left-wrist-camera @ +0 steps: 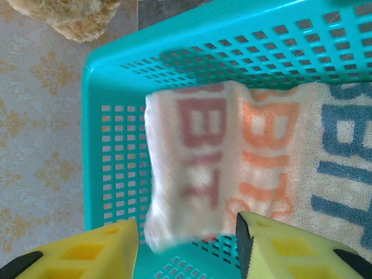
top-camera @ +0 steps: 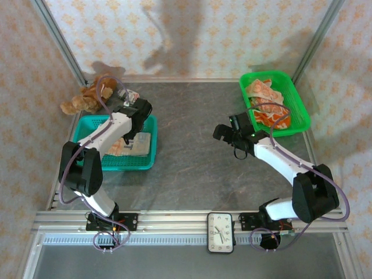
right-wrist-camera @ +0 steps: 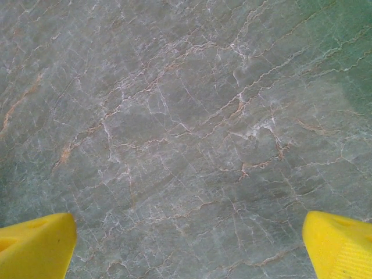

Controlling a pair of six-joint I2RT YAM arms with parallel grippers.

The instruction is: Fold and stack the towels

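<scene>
A clock [top-camera: 221, 232] is seen at the bottom centre of the overhead view. Above it, right of centre, the right hand [right-wrist-camera: 186, 244] is held wide open over the bare table [top-camera: 192, 163], with nothing grasped. At the left, the left hand [left-wrist-camera: 186, 247] is poised over a teal basket [top-camera: 145, 163]. Its fingers are parted and released, and a folded towel [left-wrist-camera: 232, 163] lettered "BBIT" lies flat in that basket beneath them. In a green basket [top-camera: 302, 119] at upper right, crumpled towels [top-camera: 267, 104] are heaped. A teddy bear [top-camera: 87, 99] is seen at upper left, just beyond the teal basket.
</scene>
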